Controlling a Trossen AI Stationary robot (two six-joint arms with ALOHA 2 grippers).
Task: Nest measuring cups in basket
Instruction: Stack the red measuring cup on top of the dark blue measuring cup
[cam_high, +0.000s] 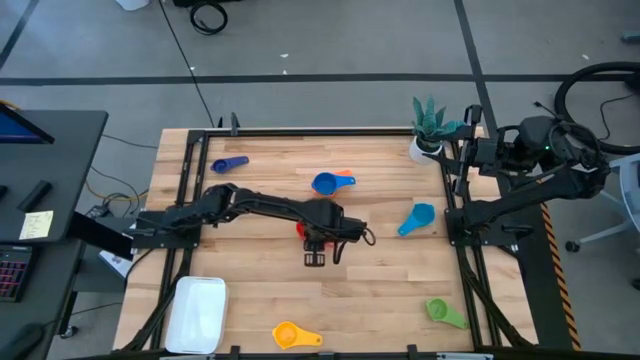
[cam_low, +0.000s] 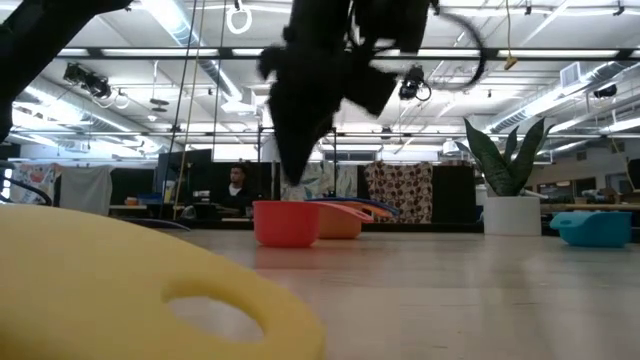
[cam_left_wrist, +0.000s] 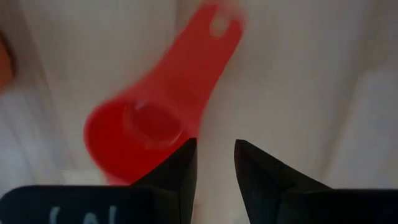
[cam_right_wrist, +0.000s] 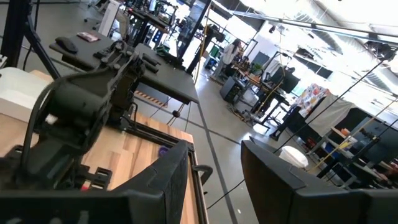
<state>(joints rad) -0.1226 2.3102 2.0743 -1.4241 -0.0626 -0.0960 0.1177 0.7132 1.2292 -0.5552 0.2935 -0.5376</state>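
A red measuring cup (cam_left_wrist: 140, 127) stands upright on the table's middle, its flat handle (cam_left_wrist: 208, 43) stretched out along the wood. My left gripper (cam_left_wrist: 216, 162) points down just above it, open, with nothing between its fingers. The cup's bowl lies below and beside one finger. In the low view the gripper (cam_low: 297, 175) hangs a little over the red cup (cam_low: 285, 222). In the high view the hand (cam_high: 318, 240) hides most of the cup (cam_high: 300, 229). The white basket (cam_high: 197, 312) sits at the near left. My right gripper (cam_right_wrist: 214, 168) waits open, raised at the far right (cam_high: 482, 150).
A blue cup (cam_high: 324, 183) sits nested in an orange one (cam_high: 344, 176) beyond the red cup. A dark blue cup (cam_high: 228, 164) lies far left, a light blue one (cam_high: 416, 219) right, a green one (cam_high: 444, 313) near right and a yellow one (cam_high: 293, 335) at the near edge. A potted plant (cam_high: 430, 130) stands at the far right.
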